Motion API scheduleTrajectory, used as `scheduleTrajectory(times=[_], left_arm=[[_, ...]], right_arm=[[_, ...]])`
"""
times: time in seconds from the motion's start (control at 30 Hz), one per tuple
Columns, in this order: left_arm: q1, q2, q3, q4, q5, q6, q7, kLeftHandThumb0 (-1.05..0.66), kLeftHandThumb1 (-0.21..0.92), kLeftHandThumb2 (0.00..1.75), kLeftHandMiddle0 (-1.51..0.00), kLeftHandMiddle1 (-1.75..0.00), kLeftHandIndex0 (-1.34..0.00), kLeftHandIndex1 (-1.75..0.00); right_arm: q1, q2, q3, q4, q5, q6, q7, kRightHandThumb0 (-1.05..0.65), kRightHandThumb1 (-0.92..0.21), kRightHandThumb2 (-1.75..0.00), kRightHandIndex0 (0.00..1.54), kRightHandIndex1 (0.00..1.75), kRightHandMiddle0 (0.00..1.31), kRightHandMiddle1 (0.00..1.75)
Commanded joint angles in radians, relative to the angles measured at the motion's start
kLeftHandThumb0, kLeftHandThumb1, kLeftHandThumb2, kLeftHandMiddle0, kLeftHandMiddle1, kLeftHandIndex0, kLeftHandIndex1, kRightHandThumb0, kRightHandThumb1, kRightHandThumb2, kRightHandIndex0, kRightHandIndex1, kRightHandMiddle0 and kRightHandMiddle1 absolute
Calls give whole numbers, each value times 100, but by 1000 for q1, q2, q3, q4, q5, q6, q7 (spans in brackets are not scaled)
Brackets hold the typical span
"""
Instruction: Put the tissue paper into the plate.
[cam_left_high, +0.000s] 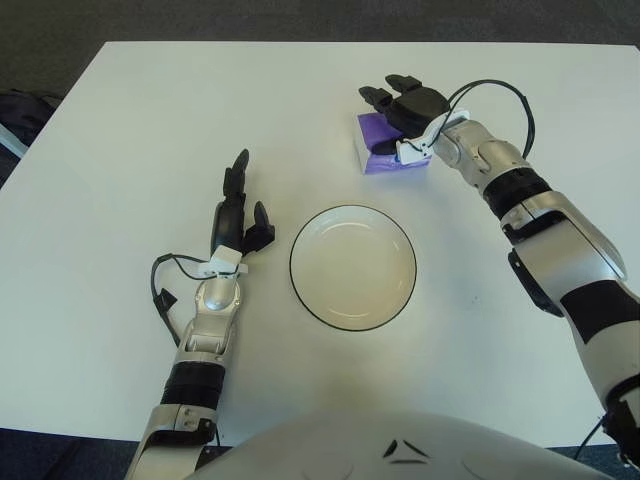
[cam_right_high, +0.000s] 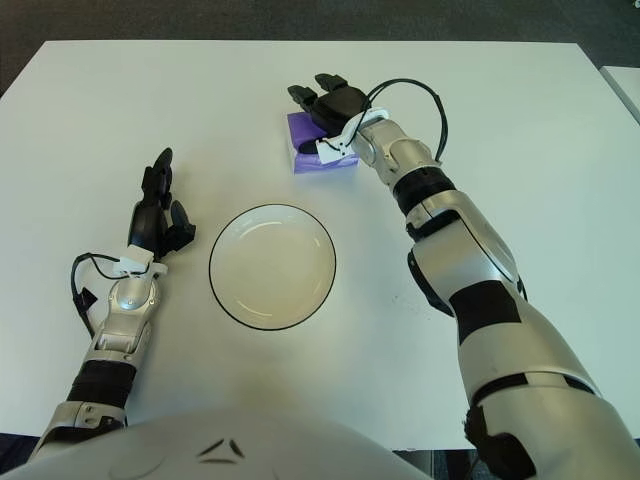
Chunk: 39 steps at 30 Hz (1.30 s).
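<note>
White table (cam_left_high: 120, 120) carried an empty plate (cam_left_high: 352, 267); tissue pack (cam_left_high: 378, 160) lay at its 12 o'clock, under the right hand (cam_left_high: 405, 108), fingers spread, no grip yet. Left hand (cam_left_high: 236, 215) idle at 9 o'clock, fingers loose.

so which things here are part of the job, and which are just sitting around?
Part of the job:
- purple tissue pack, on the table beyond the plate
- plate, white with a dark rim, nothing in it
- right robot hand, over the tissue pack, fingers spread

Just there:
- left robot hand, idle, left of the plate
- white table
</note>
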Motion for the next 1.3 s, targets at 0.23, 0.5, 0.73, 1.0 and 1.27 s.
scheduleTrajectory(times=[0.23, 0.5, 0.73, 1.0, 1.27], left_arm=[[102, -39, -16, 140, 1, 33, 12, -69, 92, 103, -14, 0, 0, -41], [108, -41, -14, 136, -5, 30, 11, -68, 92, 102, -12, 0, 0, -38], [115, -44, -11, 126, -11, 32, 10, -68, 92, 102, -13, 0, 0, -38], [123, -39, -8, 117, -19, 25, 6, -69, 92, 103, -12, 0, 0, -37], [133, -37, -8, 96, -21, 30, 6, -71, 92, 104, -13, 0, 0, -38]], right_arm=[[-48, 41, 38, 137, -12, 40, -32, -105, -92, -54, 0, 0, 0, 0], [-47, 69, 74, 199, -19, 56, -32, -105, -92, -54, 0, 0, 0, 0], [-49, 74, 93, 221, -14, 55, -12, -105, -92, -55, 0, 0, 0, 0], [-55, 63, 124, 225, -19, 28, 66, -105, -92, -55, 0, 0, 0, 0], [-47, 48, 132, 225, -12, 17, 105, -105, -92, -53, 0, 0, 0, 0]])
